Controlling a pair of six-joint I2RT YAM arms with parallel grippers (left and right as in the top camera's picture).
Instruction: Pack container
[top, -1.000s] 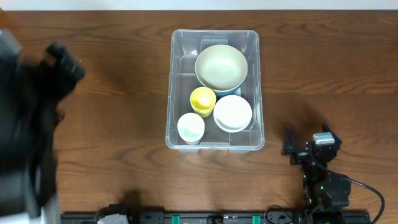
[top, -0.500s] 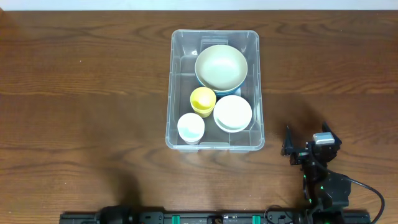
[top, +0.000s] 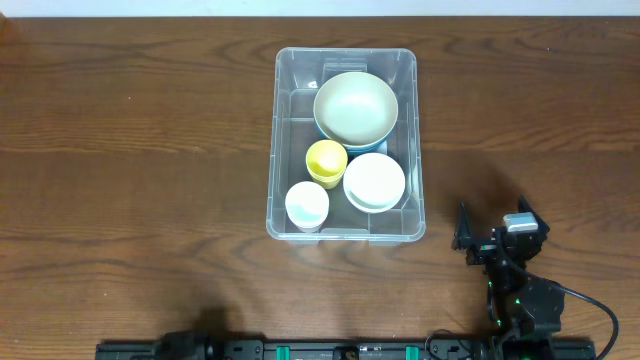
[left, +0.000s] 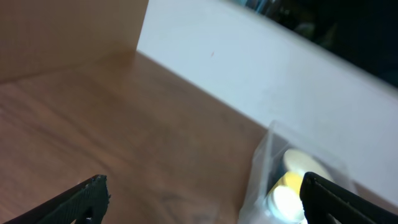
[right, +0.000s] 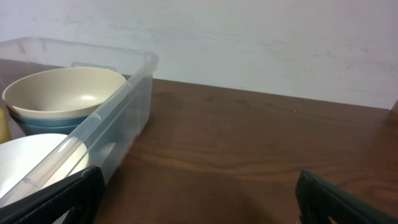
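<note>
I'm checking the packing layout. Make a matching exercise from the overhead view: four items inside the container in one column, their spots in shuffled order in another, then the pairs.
Things:
1. beige bowl
2. yellow cup
3. white bowl
4. pale cup

Places in the container, as the overhead view shows it:
A. bottom left corner
B. top end
C. bottom right
D. centre

Pairs: 1-B, 2-D, 3-C, 4-A

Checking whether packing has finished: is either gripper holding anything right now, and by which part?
Nothing is held. The left gripper and right gripper are both open and empty.
</note>
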